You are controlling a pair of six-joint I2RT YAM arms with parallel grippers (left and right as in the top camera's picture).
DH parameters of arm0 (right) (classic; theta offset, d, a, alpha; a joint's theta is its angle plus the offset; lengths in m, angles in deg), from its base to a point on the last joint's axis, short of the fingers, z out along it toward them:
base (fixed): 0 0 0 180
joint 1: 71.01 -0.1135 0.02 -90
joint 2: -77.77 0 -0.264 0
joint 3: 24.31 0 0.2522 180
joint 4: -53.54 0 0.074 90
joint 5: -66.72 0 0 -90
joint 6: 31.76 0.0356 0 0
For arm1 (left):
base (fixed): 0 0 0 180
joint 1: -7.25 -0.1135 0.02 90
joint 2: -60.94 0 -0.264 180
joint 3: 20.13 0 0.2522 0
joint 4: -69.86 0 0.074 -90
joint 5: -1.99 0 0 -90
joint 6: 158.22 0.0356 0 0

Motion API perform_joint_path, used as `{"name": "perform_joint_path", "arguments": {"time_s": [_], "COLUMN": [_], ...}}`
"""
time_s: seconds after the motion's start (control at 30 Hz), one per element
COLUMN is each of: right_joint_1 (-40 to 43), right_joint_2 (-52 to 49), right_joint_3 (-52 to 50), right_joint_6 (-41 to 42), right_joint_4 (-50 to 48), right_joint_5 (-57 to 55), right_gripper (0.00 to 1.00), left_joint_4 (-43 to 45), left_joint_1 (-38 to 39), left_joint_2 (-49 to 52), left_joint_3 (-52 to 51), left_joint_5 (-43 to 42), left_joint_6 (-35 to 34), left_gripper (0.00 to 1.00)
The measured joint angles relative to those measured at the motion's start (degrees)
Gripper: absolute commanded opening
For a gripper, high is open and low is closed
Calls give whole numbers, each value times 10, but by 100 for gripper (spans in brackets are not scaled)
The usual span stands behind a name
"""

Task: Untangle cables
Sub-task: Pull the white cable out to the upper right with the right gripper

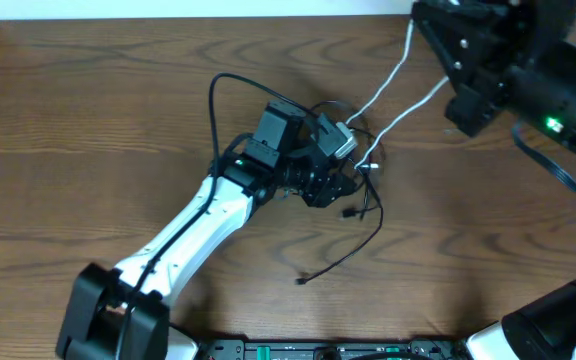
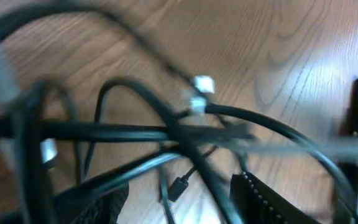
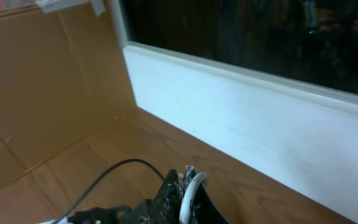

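The left gripper (image 1: pixel 340 160) stands low over the middle of the wooden table (image 1: pixel 88 120). Its fingers (image 2: pixel 263 196) are apart, with a wide gap between them. Several thin black cords (image 2: pixel 135 132) cross this gap, one over the other (the wrist view is blurred, so I cannot tell if a finger touches them). The knot of cords lies just beside the gripper's tip, on the side of the right arm. One loose black strand leaves the knot toward the near edge of the table and ends in a small plug (image 1: pixel 301 281).

The right gripper (image 3: pixel 182 186) is raised at the far right corner of the table, and it is closed on a loop of the white cord (image 3: pixel 185 196). From there two white strands run down to the knot. Behind this gripper there are a cardboard wall (image 3: pixel 42 93) and a white ledge (image 3: pixel 260 124).
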Motion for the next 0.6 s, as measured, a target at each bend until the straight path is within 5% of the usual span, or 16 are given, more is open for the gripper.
{"name": "perform_joint_path", "arguments": {"time_s": [0.07,0.3,0.6], "right_joint_1": [0,0,54], "right_joint_2": [2,2,6], "right_joint_3": [0,-2,-2], "right_joint_6": [0,0,24], "right_joint_4": [5,10,26], "right_joint_5": [0,-34,-125], "right_gripper": [1,1,1], "left_joint_4": [17,26,-33], "left_joint_1": [3,5,-33], "left_joint_2": [14,35,35], "left_joint_3": [0,0,1], "left_joint_5": [0,48,325], "left_joint_6": [-3,-45,-195], "left_gripper": [54,10,7]}}
